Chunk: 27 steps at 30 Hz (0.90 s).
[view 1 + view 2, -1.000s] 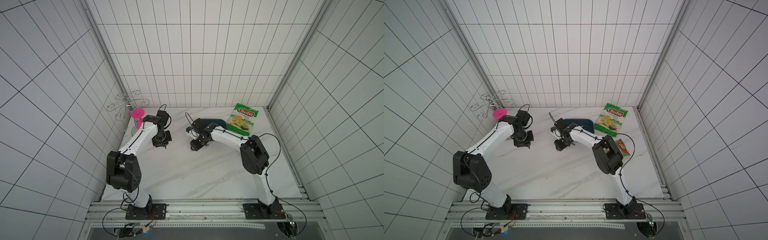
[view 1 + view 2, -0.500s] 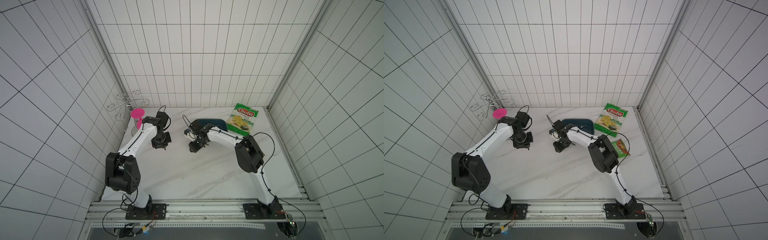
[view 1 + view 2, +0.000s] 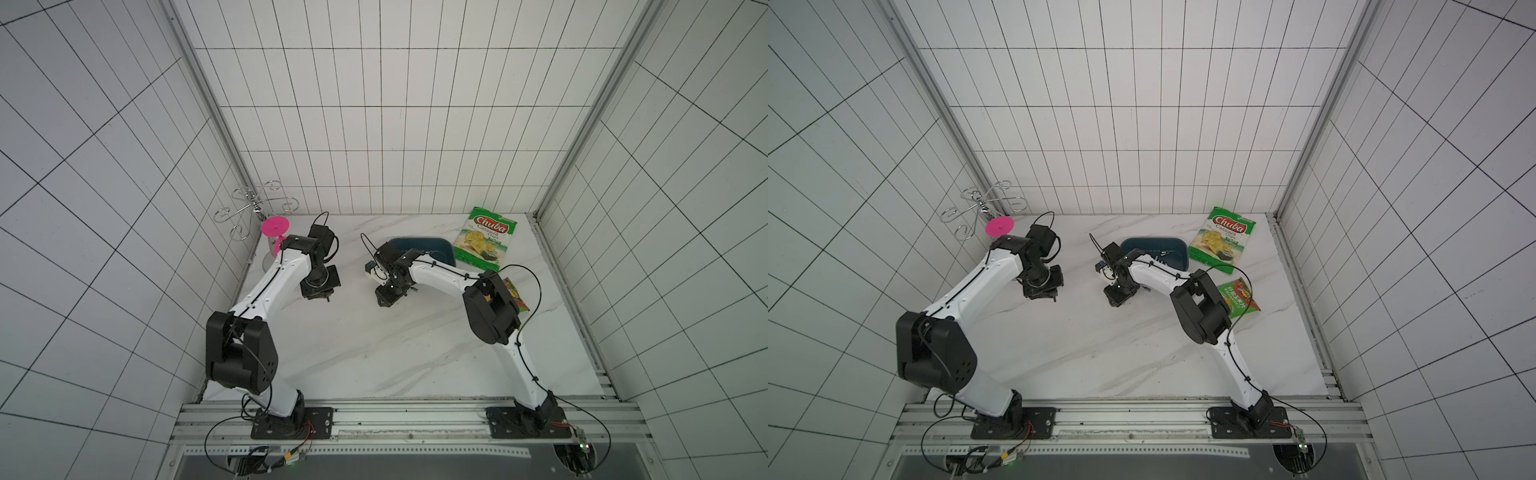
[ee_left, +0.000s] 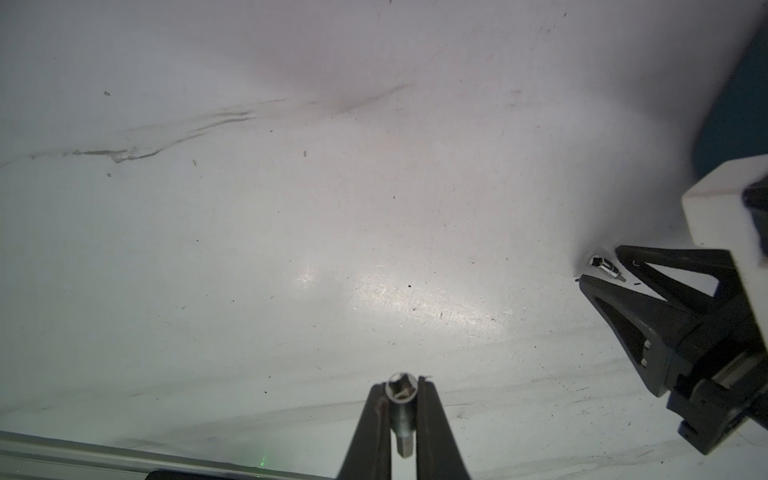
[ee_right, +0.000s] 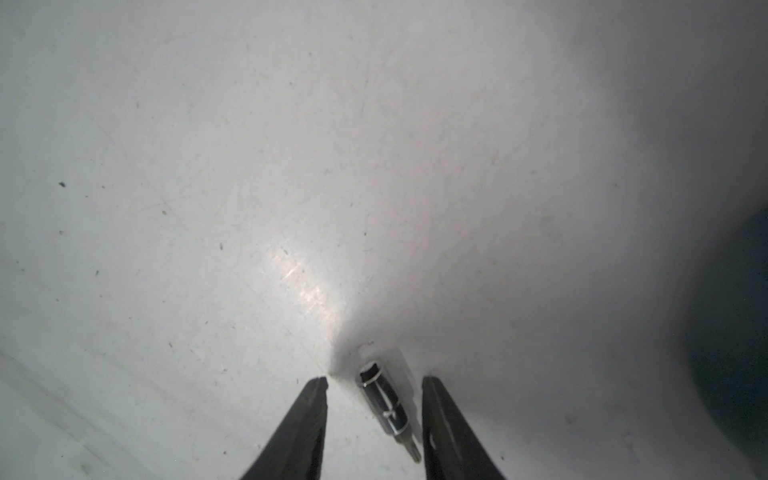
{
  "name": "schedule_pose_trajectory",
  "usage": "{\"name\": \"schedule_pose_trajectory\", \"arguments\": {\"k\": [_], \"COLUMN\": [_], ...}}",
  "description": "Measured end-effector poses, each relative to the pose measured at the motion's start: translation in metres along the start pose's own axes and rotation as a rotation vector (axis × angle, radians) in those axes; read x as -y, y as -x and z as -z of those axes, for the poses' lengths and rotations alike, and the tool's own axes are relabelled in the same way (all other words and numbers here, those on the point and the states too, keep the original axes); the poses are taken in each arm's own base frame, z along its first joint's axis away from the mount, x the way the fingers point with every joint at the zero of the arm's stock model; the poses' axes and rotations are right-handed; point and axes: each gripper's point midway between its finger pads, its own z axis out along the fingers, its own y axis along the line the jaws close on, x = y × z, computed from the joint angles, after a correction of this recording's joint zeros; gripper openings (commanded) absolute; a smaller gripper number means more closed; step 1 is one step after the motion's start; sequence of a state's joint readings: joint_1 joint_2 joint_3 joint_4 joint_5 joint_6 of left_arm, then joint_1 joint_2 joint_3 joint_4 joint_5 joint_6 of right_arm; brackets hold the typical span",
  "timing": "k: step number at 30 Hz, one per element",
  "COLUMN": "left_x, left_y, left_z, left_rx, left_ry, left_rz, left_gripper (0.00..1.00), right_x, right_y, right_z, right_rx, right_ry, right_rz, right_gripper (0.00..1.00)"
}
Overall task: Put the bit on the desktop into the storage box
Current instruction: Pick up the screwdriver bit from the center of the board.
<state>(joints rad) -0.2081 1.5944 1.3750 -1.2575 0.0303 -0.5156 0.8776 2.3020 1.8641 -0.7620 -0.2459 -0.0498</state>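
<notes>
A small steel bit [image 5: 384,405] lies on the white marble desktop [image 3: 374,353], between the open fingers of my right gripper [image 5: 374,380]; neither finger touches it. The left wrist view also shows that bit [image 4: 606,268] between the right gripper's black fingertips. My left gripper [image 4: 401,384] is shut on another steel bit [image 4: 400,401], held well above the desktop. In both top views the two grippers [image 3: 322,297] [image 3: 386,301] point down at mid-table. Behind the right one lies the dark teal storage box [image 3: 440,249] [image 3: 1177,249].
A green Chuba chip bag [image 3: 486,243] lies right of the storage box. A second green snack bag [image 3: 1239,297] lies partly under the right arm's elbow. A pink goblet [image 3: 275,228] and a wire rack [image 3: 253,208] stand at the back left corner.
My right gripper has come down over the bit on the desktop, and its jaws have narrowed a little. The right elbow has swung inward. The left gripper has barely moved.
</notes>
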Motion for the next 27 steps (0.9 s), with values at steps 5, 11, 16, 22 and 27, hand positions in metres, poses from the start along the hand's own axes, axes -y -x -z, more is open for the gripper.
{"name": "schedule_pose_trajectory", "arguments": {"k": [5,11,16,22,27], "left_x": [0.0004,0.0003,0.0005,0.0010,0.0017], "left_y": [-0.0003,-0.0005,-0.0006,-0.0010,-0.0014], "left_z": [-0.0002,-0.0003,-0.0003,-0.0003,-0.0003], "left_rx": [-0.002,-0.003,-0.004,-0.006,-0.008], "left_ry": [-0.003,-0.003,-0.004,-0.007,-0.011], "left_rz": [0.000,0.001,0.001,0.001,0.000], "left_gripper": [0.00,0.00,0.00,0.00,0.00], "right_x": [0.0018,0.0048,0.0059,0.0059,0.0054], "right_y": [-0.0007,-0.0014,-0.0028,-0.0033,-0.0049], "right_z": [-0.0008,-0.0008,-0.0007,-0.0007,0.0004], "right_rx": [-0.001,-0.005,-0.010,-0.013,-0.014], "right_ry": [-0.009,-0.027,-0.034,-0.034,-0.032], "right_rz": [0.008,0.017,0.023,0.022,0.017], "right_gripper": [0.33,0.21,0.15,0.03,0.00]}}
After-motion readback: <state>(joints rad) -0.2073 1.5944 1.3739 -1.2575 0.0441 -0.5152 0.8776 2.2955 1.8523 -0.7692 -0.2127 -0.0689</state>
